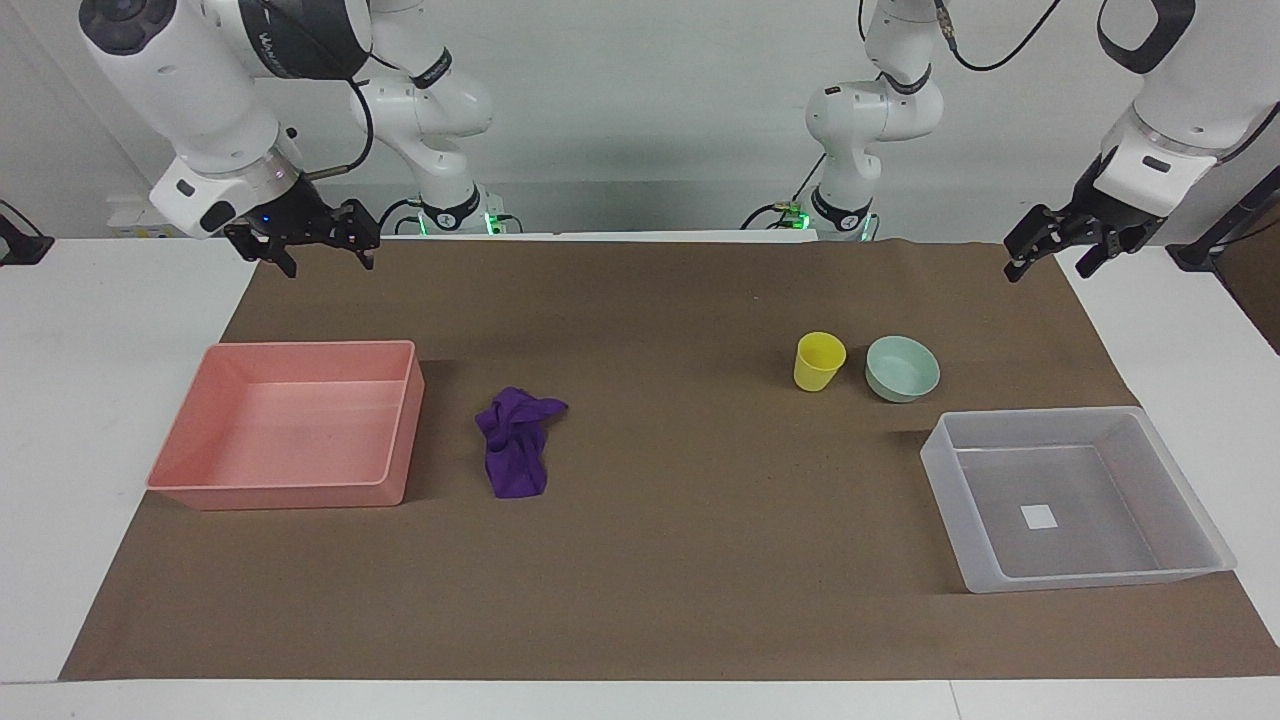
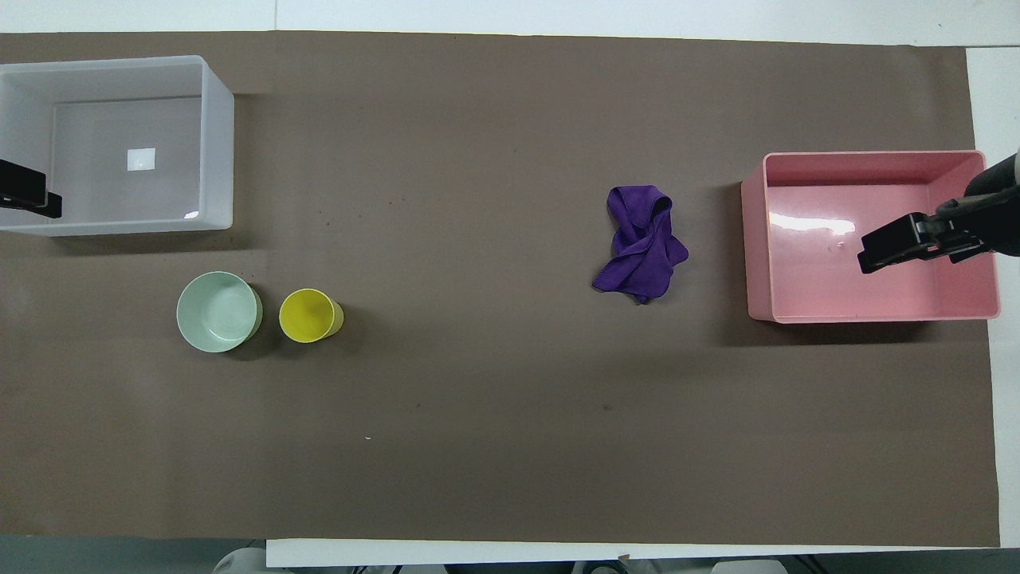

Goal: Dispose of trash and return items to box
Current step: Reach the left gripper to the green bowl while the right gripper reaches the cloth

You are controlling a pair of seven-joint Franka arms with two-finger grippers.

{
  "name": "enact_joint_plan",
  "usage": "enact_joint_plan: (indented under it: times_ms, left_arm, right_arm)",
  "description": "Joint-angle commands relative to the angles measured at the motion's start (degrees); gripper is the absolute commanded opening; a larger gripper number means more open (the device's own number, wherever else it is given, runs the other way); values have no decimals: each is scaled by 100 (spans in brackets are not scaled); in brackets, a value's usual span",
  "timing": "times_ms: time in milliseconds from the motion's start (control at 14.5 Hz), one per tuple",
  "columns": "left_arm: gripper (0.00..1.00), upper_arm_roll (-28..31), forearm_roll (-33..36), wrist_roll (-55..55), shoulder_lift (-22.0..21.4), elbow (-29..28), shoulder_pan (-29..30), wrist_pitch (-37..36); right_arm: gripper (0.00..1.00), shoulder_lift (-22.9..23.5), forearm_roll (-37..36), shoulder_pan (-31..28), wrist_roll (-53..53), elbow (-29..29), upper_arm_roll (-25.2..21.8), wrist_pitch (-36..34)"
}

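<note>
The purple cloth wad [image 1: 515, 440] [image 2: 640, 243] lies on the brown mat beside the pink tray. The yellow cup [image 1: 818, 362] [image 2: 309, 316] stands upright next to the mint-green bowl [image 1: 902, 368] [image 2: 218, 311]. Both are a little nearer to the robots than the clear box [image 1: 1080, 422] [image 2: 217, 151], which is empty. My right gripper [image 1: 329, 266] [image 2: 900, 249] is open and empty, raised over the pink tray's end of the table. My left gripper [image 1: 1048, 272] [image 2: 28, 199] is open and empty, raised over the clear box's end. Neither touches anything.
The empty pink tray [image 1: 290, 490] [image 2: 753, 239] stands at the right arm's end of the table. The brown mat [image 1: 700, 560] covers most of the white table.
</note>
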Motion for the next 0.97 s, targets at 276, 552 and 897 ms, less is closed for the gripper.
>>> enact_joint_plan:
  times_ms: [276,552,897]
  left_arm:
    - [100,46,11,186,-375,-677,-84,383]
    - [100,63,3,134,-1016,-2044,-22,1066]
    - [100,72,3,28,-1879,-4481,31,2306]
  right_arm:
    - [100,-296,68,-105,-69,-133,18,88]
    - [100,-480,68,-176,-208,-142,17,-79]
    - [100,-87,121,349,176,-336,70,928]
